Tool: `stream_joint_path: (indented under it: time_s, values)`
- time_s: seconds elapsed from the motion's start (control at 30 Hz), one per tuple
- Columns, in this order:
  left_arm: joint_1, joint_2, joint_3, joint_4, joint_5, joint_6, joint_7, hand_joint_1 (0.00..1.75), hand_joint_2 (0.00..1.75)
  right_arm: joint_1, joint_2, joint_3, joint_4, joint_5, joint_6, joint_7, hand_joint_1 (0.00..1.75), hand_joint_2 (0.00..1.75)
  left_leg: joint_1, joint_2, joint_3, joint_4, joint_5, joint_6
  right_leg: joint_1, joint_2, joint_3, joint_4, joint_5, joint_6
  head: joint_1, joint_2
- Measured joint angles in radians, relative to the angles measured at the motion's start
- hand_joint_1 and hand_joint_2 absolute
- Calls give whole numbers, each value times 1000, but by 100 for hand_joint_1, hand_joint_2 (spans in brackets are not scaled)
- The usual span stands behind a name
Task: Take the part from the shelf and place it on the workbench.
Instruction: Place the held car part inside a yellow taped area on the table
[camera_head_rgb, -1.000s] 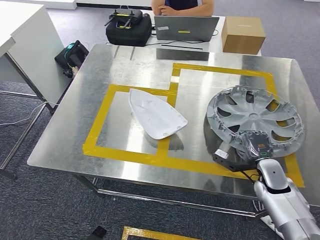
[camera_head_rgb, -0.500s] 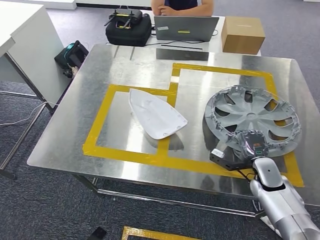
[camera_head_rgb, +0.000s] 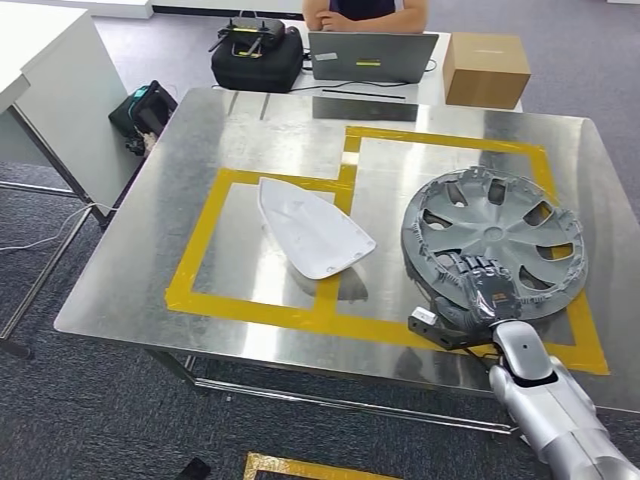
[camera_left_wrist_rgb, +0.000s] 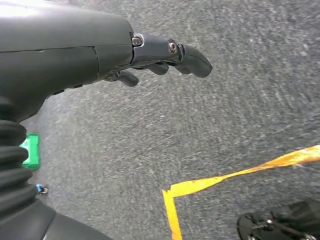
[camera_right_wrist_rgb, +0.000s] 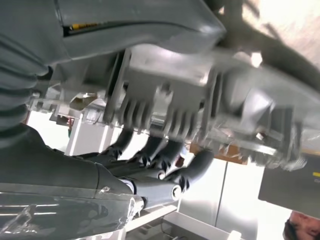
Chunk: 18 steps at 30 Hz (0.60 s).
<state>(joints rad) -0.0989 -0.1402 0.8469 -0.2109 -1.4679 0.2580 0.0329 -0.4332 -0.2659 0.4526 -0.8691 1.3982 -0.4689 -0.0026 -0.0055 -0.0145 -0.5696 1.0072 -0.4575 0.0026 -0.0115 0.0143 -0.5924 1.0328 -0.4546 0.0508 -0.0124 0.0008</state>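
Observation:
A grey wheel cover (camera_head_rgb: 494, 235) is over the right yellow-taped area of the metal workbench (camera_head_rgb: 249, 130). My right hand (camera_head_rgb: 475, 285) grips its near rim with the thumb underneath, fingers curled over the edge. In the right wrist view the fingers (camera_right_wrist_rgb: 151, 160) are over the cover's ribbed upper side. Whether the far rim touches the bench I cannot tell. My left hand (camera_left_wrist_rgb: 166, 55) hangs over the carpet with its fingers stretched out and nothing in them.
A white curved panel (camera_head_rgb: 311, 230) lies in the left taped square. Beyond the bench are a laptop (camera_head_rgb: 371, 55), a cardboard box (camera_head_rgb: 485, 68), a black bag (camera_head_rgb: 256, 52) and a seated person (camera_head_rgb: 364, 12). A white table (camera_head_rgb: 45, 90) stands at the left.
My right arm has carried the wheel cover leftward, toward the middle of the bench, and the cover has turned so its face shows more fully.

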Motion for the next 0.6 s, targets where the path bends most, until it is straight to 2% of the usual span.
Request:
stream_joint_path:
  time_s: [0.2, 0.37, 0.43, 0.5, 0.57, 0.6]
  values:
    - [7, 2, 0, 0, 2, 22, 25, 0, 0, 35, 0, 33, -50, 7, 8, 13, 0, 0, -1, 0, -1, 2, -2, 3, -2, 0, 0, -2, 1, 2, 0, 0]
    - [8, 3, 0, 0, 5, 30, 27, 0, 0, 73, -1, 70, -141, 12, 28, 15, 0, 0, -5, 0, -1, 1, -3, 13, -6, 0, 2, -10, 4, 8, -1, 0]
    - [8, 2, 0, 0, 5, 31, 27, 0, 0, 82, -4, 79, -174, 12, 32, 15, 0, 0, 1, 2, 5, -14, 4, 21, -5, -1, -3, -4, -2, 14, 0, 0]
    - [8, 2, 0, 0, 5, 33, 26, 0, 0, 86, -8, 85, -196, 12, 33, 15, 0, 0, 9, 3, 14, -28, 11, 27, -3, -3, -36, 61, -39, 18, 4, 0]
    - [9, 2, 0, 0, 6, 33, 26, 0, 0, 92, -12, 89, -206, 12, 34, 15, 0, 0, 10, 4, 15, -28, 12, 29, -4, -4, -97, 189, -95, 24, 6, 0]
    - [10, 1, 0, 0, 7, 33, 26, 0, 0, 97, -14, 92, -209, 12, 35, 15, 0, 0, 11, 4, 16, -28, 12, 28, -5, -5, -125, 239, -110, 27, 6, 0]
